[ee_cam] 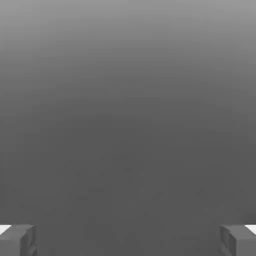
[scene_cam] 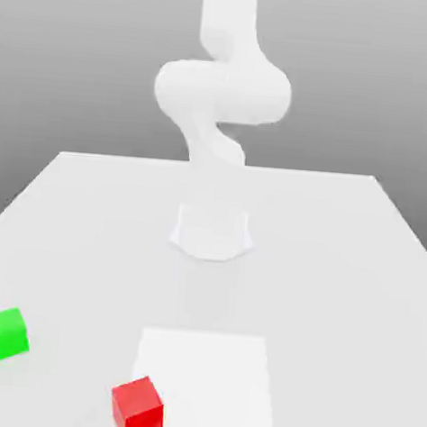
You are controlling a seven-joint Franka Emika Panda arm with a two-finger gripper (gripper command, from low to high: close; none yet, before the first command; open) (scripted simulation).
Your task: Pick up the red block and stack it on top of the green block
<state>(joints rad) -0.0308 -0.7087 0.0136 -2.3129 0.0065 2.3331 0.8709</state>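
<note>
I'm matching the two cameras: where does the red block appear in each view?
Exterior view: red block lies on the table, low in the picture, at the exterior view's right of the green block.
Hand view: open fingers before a grey backdrop.
Shared landmark: possibly that grey backdrop; I cannot tell for sure.

exterior view facing arm point(scene_cam: 222, 91), elevated
</note>
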